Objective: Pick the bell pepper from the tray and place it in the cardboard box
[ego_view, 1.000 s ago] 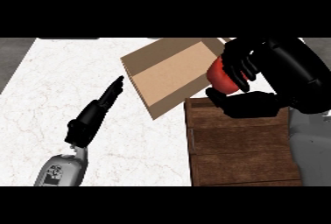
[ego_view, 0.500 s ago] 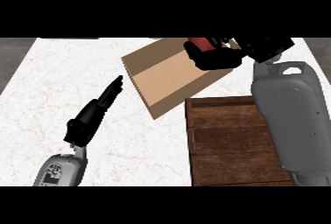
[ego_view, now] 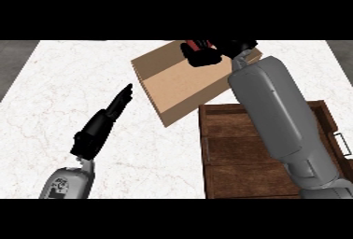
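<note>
Bell pepper held over the cardboard box.

The red bell pepper (ego_view: 194, 46) is gripped by the curled fingers of the right hand (ego_view: 207, 53) above the far part of the cardboard box (ego_view: 180, 86), at 12 o'clock; its long axis cannot be told, being mostly hidden. The wooden tray (ego_view: 228, 156) lies at 5 o'clock, crossed by the grey right forearm (ego_view: 279, 116). The left hand (ego_view: 103, 126) rests with straight fingers over the white counter (ego_view: 62, 84) at 9 o'clock.
</note>
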`<state>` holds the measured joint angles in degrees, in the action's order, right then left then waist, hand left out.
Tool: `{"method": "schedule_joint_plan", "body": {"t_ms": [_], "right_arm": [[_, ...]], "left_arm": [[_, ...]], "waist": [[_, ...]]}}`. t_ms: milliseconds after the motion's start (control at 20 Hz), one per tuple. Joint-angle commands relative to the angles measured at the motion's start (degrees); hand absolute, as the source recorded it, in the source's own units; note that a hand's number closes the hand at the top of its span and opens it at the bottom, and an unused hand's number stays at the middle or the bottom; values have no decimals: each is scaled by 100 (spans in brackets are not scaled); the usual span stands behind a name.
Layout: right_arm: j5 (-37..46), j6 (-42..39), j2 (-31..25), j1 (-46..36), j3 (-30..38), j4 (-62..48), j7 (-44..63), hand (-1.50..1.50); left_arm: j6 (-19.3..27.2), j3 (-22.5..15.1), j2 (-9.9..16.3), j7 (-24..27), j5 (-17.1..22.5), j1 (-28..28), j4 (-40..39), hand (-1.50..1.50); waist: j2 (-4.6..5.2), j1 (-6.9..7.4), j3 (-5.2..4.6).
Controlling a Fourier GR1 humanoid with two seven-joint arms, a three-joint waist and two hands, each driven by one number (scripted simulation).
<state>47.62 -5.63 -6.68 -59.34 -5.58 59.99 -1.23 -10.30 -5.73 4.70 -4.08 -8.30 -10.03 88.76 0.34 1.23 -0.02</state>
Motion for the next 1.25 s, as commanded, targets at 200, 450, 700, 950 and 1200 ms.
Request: {"method": "schedule_joint_plan", "body": {"t_ms": [200, 450, 700, 950, 1200], "right_arm": [[53, 619, 396, -326, 372, -2013, -357, 150], [-260, 639, 489, -583, 804, -3099, -706, -150], [-904, 582, 417, -749, 1426, -3271, -1391, -150], [-1908, 948, 336, -774, 2484, -3197, -1826, -150], [-2741, 47, -257, -816, 3213, -3495, -2155, -150]], "left_arm": [[-71, 21, -5, 44, 20, -20, -25, 0], [-147, 74, 24, -129, 48, -314, -99, 0], [-73, -50, -52, 85, -67, -53, -29, 0], [-46, -119, -110, 148, -113, 6, -55, 0], [29, -42, -165, -59, -86, -158, -23, 0]], "waist": [[20, 51, 1], [46, 84, 2], [24, 62, 5], [66, 134, 12], [56, 74, 10]]}}
